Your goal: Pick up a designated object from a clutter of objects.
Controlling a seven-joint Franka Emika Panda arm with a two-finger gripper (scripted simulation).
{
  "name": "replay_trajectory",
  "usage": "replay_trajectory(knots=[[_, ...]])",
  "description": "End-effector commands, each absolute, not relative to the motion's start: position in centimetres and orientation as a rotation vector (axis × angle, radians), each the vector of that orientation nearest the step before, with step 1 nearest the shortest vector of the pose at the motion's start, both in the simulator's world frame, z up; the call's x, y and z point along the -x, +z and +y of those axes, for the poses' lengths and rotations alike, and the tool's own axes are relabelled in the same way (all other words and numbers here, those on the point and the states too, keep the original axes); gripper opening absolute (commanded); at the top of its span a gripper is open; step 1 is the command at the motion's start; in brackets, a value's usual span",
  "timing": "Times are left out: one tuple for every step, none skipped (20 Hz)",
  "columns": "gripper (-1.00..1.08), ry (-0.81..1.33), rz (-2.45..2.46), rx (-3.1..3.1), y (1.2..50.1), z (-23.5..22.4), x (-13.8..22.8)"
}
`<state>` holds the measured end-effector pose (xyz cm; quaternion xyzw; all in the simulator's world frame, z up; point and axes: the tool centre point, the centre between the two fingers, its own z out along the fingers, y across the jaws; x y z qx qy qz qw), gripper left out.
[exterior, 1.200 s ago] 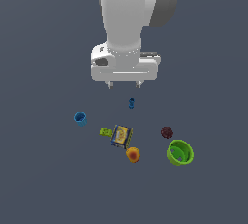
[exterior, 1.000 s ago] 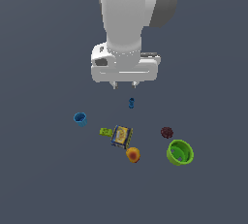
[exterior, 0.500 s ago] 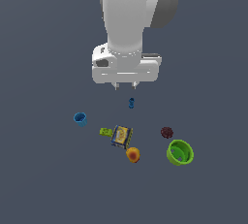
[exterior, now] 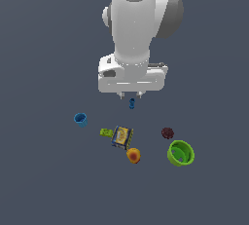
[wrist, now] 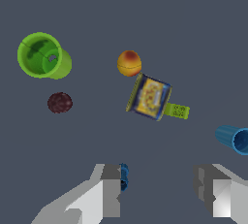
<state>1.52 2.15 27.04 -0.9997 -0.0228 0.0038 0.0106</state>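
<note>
Nearest the ext. cam sat the lime-green cup (exterior: 181, 153), upright on the floor at the ext. view's right, mouth up, nothing inside except bare green walls; in wrist cam same cup (wrist: 42, 56), well apart from the gripper. Next the orange fruit (exterior: 133, 155), just beside the blue-yellow box (exterior: 121, 136), w/ small green block (exterior: 106, 132) touching the box's side. Dark red ball (exterior: 168, 132) near the green cup, not touching. Blue cup (exterior: 80, 119) off at ext. view's left, standing upright, contents unclear. Farther back, tiny blue piece (exterior: 132, 103) under the gripper (exterior: 130, 95). Gripper fingers (wrist: 108, 189) spread wide, holding nothing. Vs 1.2 s ago: arm shifted slightly, items unmoved.
</note>
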Motion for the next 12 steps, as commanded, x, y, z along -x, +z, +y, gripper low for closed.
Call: replay_trajectory(knots=[[0.28,-0.019,-0.082,3.116,26.2,3.0,-2.6],[0.28,-0.034,-0.086,3.113,25.8,3.4,-3.1],[0.28,-0.05,-0.091,3.111,25.3,3.8,-3.7],[0.28,-0.067,-0.096,3.108,24.8,4.3,-4.2],[0.28,-0.086,-0.101,3.104,24.3,4.8,-4.8],[0.28,-0.105,-0.106,3.1,23.8,5.3,-5.4],[0.28,-0.125,-0.112,3.096,23.2,5.9,-6.0],[0.28,-0.145,-0.117,3.091,22.6,6.5,-6.6],[0.28,-0.165,-0.122,3.085,22.0,7.1,-7.2],[0.28,-0.186,-0.126,3.08,21.3,7.7,-7.8],[0.28,-0.206,-0.131,3.074,20.7,8.3,-8.4],[0.28,-0.226,-0.135,3.067,20.1,9.0,-8.9]])
